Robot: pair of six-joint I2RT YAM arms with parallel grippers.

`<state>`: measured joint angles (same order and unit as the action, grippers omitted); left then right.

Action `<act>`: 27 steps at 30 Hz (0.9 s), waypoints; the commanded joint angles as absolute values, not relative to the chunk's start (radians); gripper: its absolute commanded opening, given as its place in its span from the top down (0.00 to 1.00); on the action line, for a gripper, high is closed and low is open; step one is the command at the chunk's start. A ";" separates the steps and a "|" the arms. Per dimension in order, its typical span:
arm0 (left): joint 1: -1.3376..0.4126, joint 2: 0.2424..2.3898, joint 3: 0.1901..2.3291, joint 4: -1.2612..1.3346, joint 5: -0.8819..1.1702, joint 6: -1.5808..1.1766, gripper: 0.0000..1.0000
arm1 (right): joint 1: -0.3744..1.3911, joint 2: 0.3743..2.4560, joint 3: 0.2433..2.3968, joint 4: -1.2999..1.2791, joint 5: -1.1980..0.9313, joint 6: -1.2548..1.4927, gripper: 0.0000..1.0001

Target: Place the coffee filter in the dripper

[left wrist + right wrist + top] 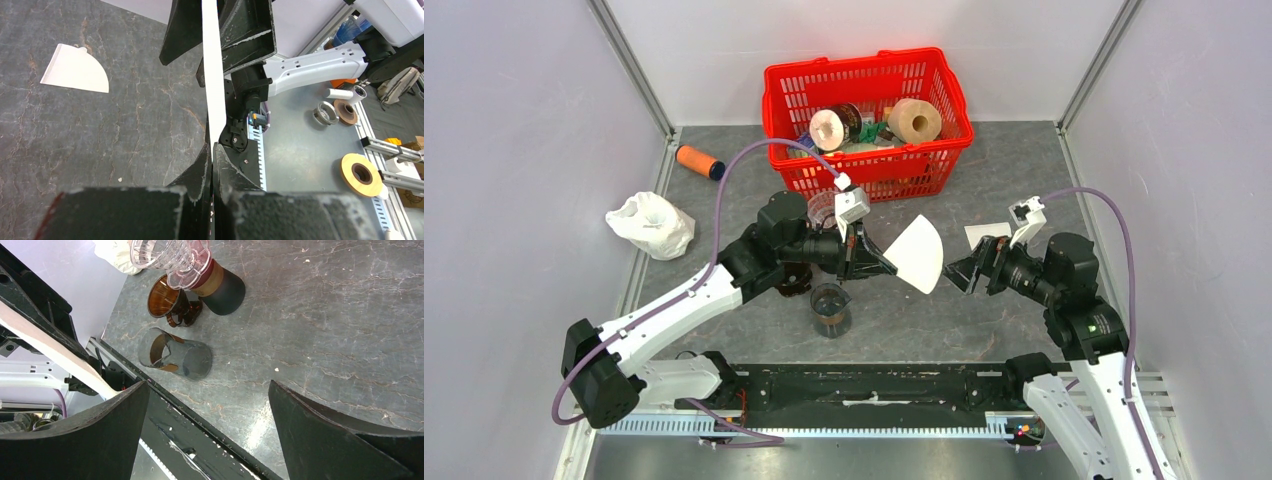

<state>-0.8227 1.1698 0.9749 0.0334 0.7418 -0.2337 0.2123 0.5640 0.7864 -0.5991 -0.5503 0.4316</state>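
The left claw is clamped tight on 1 white paper filter, holding it on edge in the air above the table. The right claw is spread wide with nothing in it, just beside the filter's far edge. The clear dripper stands on a dark base, near a glass cup. A 2nd filter lies flat on the table.

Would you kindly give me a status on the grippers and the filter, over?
Left gripper shut on filter, held above table. Right gripper open, apart from it. Dripper on dark base, filter not in yet.
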 commanded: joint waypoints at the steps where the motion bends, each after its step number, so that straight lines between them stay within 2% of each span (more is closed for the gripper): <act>1: -0.828 1.174 0.985 0.058 0.773 -0.198 0.98 | 0.214 0.574 0.837 -0.571 -0.538 0.414 0.03; 20: -0.828 1.192 0.997 0.049 0.664 -0.219 0.98 | 0.215 0.565 0.841 -0.556 -0.680 0.429 0.03; 24: -0.828 1.206 1.006 0.051 0.689 -0.225 0.98 | 0.214 0.570 0.783 -0.388 -0.837 0.489 0.03; 27: -0.828 1.219 1.010 0.060 0.721 -0.232 0.98 | 0.215 0.588 0.763 -0.280 -0.864 0.532 0.03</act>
<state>-0.8227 1.2015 0.9752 0.0326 0.6861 -0.2340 0.2123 0.5686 0.7856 -0.4774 -0.7513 0.4660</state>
